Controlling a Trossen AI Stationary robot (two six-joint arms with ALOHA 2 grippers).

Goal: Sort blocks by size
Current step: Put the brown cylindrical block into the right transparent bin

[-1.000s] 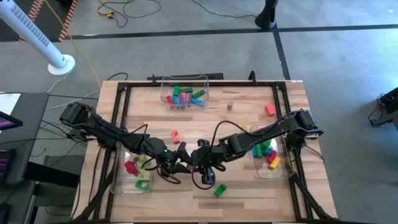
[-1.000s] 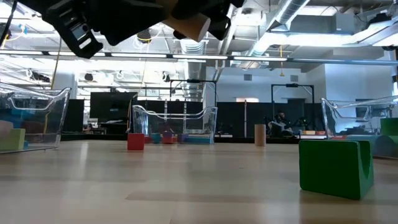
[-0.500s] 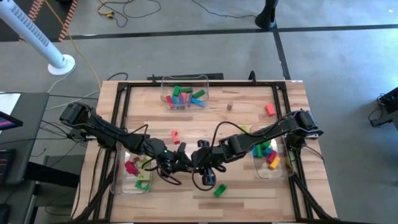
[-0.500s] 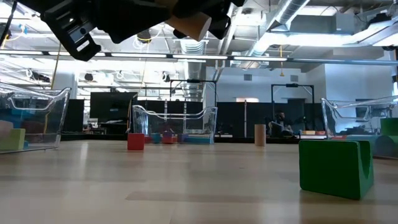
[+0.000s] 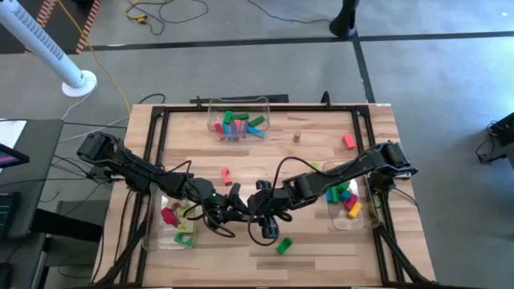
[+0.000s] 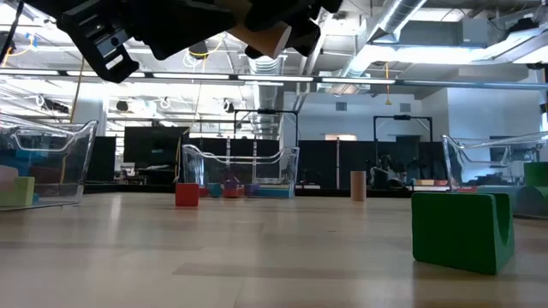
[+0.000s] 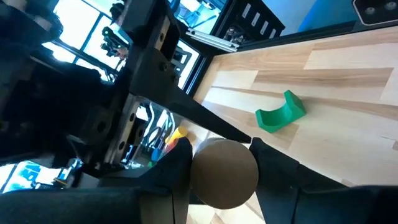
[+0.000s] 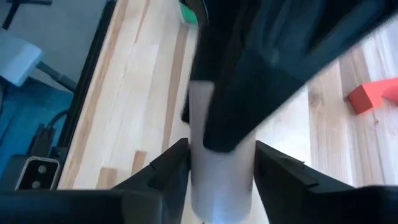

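Table (image 5: 313,156): three clear bins (image 5: 238,122) at back, left and right, loose blocks scattered. Both arms meet mid-table, raised above the surface. Left gripper (image 7: 222,163) is clamped on a tan cylinder (image 7: 224,173); right gripper (image 8: 219,163) straddles the same cylinder, grip unclear. Green arch block (image 5: 283,246) lies near the front edge; small red block (image 5: 226,172) just behind the grippers.

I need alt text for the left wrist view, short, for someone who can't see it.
A tan cylinder sits end-on between the left hand's two dark fingers, with the other arm's dark hardware close behind it. Beyond, a green arch block lies on the light wooden table.
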